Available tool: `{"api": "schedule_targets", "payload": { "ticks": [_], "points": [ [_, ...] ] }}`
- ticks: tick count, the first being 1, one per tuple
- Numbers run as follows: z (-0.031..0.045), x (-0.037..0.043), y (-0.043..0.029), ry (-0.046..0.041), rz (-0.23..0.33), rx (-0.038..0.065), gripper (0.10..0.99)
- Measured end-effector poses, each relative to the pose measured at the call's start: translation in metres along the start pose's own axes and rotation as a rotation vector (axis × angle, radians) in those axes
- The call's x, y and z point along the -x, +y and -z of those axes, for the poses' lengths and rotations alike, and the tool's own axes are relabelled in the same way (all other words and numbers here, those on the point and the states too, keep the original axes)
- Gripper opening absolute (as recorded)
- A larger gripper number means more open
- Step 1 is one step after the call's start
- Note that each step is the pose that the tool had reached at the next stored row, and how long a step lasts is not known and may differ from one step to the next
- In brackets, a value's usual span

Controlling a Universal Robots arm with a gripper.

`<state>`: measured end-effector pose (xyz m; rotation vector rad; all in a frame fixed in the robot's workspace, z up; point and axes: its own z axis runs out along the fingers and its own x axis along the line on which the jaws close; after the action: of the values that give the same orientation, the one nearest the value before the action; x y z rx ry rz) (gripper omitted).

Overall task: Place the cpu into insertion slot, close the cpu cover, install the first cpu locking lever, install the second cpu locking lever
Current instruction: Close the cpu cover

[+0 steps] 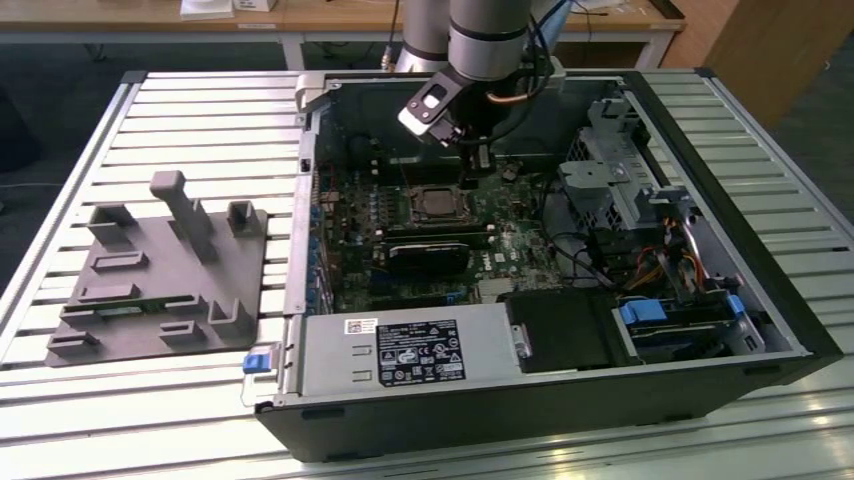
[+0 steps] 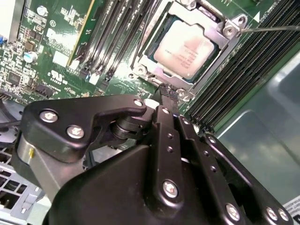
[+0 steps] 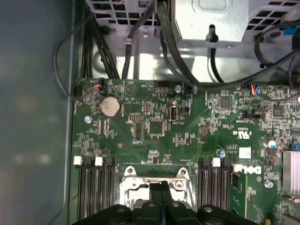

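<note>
Nearest on the slatted metal tabletop [image 1: 174, 100] lies an open computer case [image 1: 534, 420], with a grey moulded fixture [image 1: 167, 270] beside it on the exterior view's left. Inside the case, the power supply [image 1: 400, 352] comes first, then the graphics card [image 1: 430, 252]. Just beyond the card is the insertion slot [image 1: 412, 206]. The cpu [image 2: 187, 47] sits flat in that slot, and the silvery cpu cover [image 3: 133, 187] is folded down around its edges. A thin metal rod [image 2: 272, 28] runs out from one corner of the socket. The pincer [image 2: 165, 96] has its black fingers pressed together, with the tips at the socket's rim. I cannot tell whether they touch it. Farther back the arm [image 1: 487, 40] rises out of the case.
</note>
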<state>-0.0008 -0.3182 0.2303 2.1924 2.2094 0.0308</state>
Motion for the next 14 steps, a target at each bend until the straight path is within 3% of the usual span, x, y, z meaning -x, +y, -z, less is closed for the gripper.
{"api": "schedule_targets", "payload": {
  "ticks": [14],
  "points": [
    [0.0001,-0.0002,-0.0193,0.0001,0.000,0.000,0.106]
  ]
}}
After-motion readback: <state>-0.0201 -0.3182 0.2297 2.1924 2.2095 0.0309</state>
